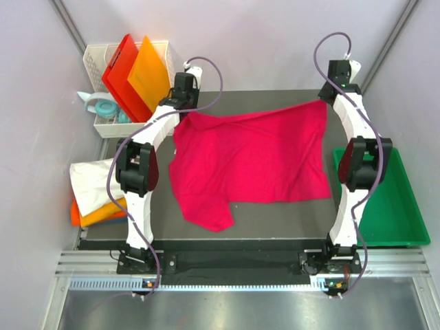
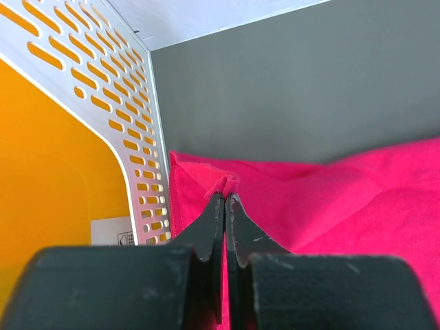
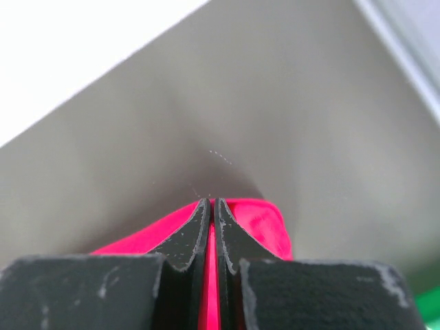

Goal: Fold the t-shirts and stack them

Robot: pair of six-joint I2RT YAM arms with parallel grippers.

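A large crimson-pink t-shirt [image 1: 247,161] lies spread on the dark table [image 1: 275,213], one sleeve pointing toward the near edge. My left gripper [image 1: 184,115] is at its far left corner, and in the left wrist view the gripper [image 2: 225,197] is shut with a pinch of the pink cloth [image 2: 330,199] between the tips. My right gripper [image 1: 324,104] is at the far right corner. The right wrist view shows this gripper [image 3: 210,202] shut on the pink cloth's edge [image 3: 265,223]. A white t-shirt [image 1: 89,180] lies folded on top of an orange one [image 1: 96,214] on the table's left side.
A white perforated basket [image 1: 96,58] at the far left holds a red board [image 1: 122,72] and an orange board [image 1: 150,72]; the basket's wall [image 2: 130,130] stands right beside my left gripper. A green tray [image 1: 388,206] sits to the right of the table.
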